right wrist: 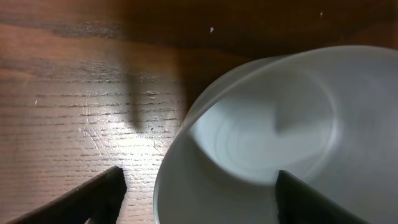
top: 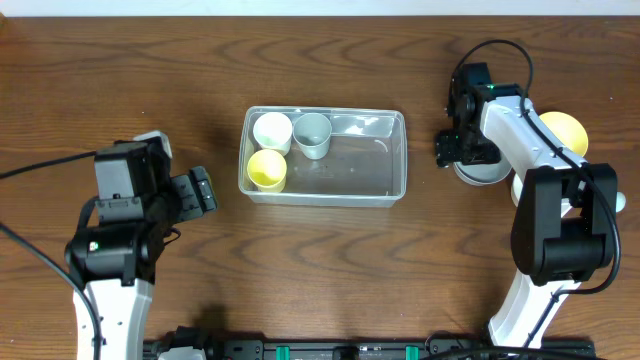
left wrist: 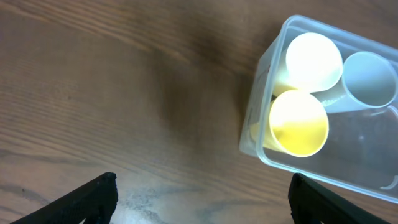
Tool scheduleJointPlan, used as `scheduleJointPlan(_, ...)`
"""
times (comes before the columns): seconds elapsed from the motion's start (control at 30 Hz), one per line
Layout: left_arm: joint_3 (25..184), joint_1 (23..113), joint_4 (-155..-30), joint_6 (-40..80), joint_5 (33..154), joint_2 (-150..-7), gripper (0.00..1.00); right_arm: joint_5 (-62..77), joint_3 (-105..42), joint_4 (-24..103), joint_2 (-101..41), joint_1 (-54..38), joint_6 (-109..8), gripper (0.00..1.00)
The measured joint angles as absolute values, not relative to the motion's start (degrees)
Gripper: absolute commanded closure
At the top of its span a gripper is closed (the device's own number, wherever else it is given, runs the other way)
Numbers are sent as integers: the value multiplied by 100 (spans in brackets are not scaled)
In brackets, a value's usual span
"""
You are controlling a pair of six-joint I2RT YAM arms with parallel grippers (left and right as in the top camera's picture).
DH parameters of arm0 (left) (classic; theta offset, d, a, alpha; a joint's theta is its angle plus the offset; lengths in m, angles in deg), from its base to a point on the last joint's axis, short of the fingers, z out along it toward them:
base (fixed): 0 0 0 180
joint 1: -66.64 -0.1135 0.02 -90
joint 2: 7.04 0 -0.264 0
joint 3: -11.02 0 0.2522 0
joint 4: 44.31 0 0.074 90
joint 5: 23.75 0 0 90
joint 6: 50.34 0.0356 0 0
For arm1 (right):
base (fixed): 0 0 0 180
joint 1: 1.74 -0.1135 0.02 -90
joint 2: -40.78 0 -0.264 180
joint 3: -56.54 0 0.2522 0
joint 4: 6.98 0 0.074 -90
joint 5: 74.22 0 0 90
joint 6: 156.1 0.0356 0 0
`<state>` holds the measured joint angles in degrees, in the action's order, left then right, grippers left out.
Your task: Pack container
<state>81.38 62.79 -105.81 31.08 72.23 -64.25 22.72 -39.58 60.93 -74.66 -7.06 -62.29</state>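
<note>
On the table (top: 120,60), the container (top: 385,165) sits at the middle and already holds a white cup (top: 272,130), a grey cup (top: 312,133) and a yellow cup (top: 266,168). A yellow bowl (top: 562,130) and a grey bowl (top: 480,172) sit outside to the right, so we judge packing about half done. Our right gripper (right wrist: 200,177) is spread wide astride the grey bowl's rim, gripping nothing yet. Our left gripper (left wrist: 202,186) gapes empty near the container.

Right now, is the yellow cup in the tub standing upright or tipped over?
Upright. From overhead, the yellow cup shows its round open mouth facing straight up, at the left end of the container beside the white cup.
</note>
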Motion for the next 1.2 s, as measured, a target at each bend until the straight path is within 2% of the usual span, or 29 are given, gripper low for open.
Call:
scheduleJointPlan(0.13,8138,6279,-10584,3108,7223,-6652,12,2263,-3956,6063,-7466,-706,-6177,70)
scheduleJointPlan(0.33,8138,6279,-10581,3108,7223,-6770,12,2246,-3956,5993,-7466,-706,-6054,84)
scheduleJointPlan(0.47,8138,6279,-10579,3108,7223,-6770,12,2239,-3956,5973,-7468,-706,-6019,98)
scheduleJointPlan(0.9,8138,6279,-10577,3106,7223,-6770,12,2287,-4015,5971,-7466,-722,-6035,99)
scheduleJointPlan(1.03,8138,6279,-10575,3106,7223,-6770,12,2219,-4490,6403,-7466,-807,-6181,99)
scheduleJointPlan(1.2,8136,6279,-10573,3106,7223,-6770,12,1970,-5493,6773,-7223,-1358,-6408,99)
